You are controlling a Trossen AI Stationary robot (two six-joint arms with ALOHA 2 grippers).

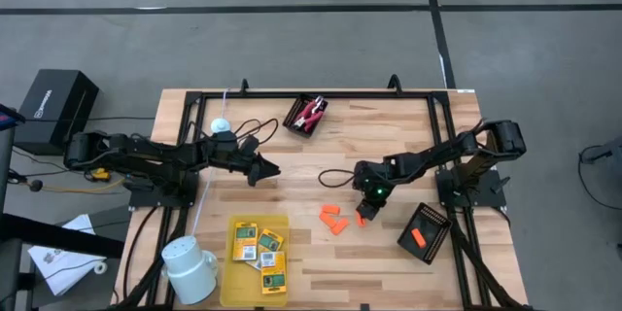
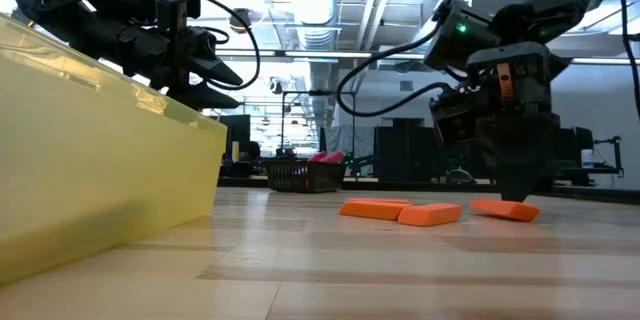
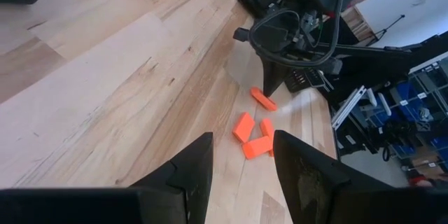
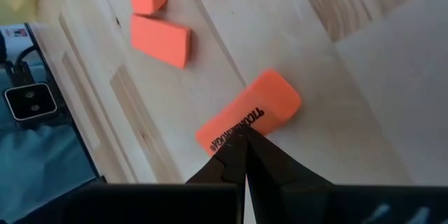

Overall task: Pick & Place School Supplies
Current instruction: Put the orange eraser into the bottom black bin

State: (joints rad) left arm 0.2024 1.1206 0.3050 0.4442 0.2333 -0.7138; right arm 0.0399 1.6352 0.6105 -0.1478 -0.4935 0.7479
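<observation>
Right pincer (image 1: 365, 216) down at the counter (image 1: 389, 146), tips pinched together to a narrow point right at the edge of one orange eraser-like piece (image 4: 248, 121); not yet around it, by the look of the right wrist view. Best to lift a touch, spread the fingers wider than the piece's short side, centre over its middle, then descend square and close across the narrow width. Worth keeping clear of the other orange pieces (image 1: 333, 220) lying just beside, toward the yellow tray (image 1: 240, 282), so none gets nudged. Likely destination the black mesh bin (image 1: 425, 233) near the right arm's base, already holding one orange piece; a judgement only. Yellow-and-green packets (image 1: 259, 249) resting in the yellow tray; red-handled tool (image 1: 311, 112) in the black basket (image 1: 297, 121) at the far edge. Left pincer (image 1: 264, 169) hovering above the counter near mid-left, fingers (image 3: 185, 175) parted moderately, holding nothing, waiting.
</observation>
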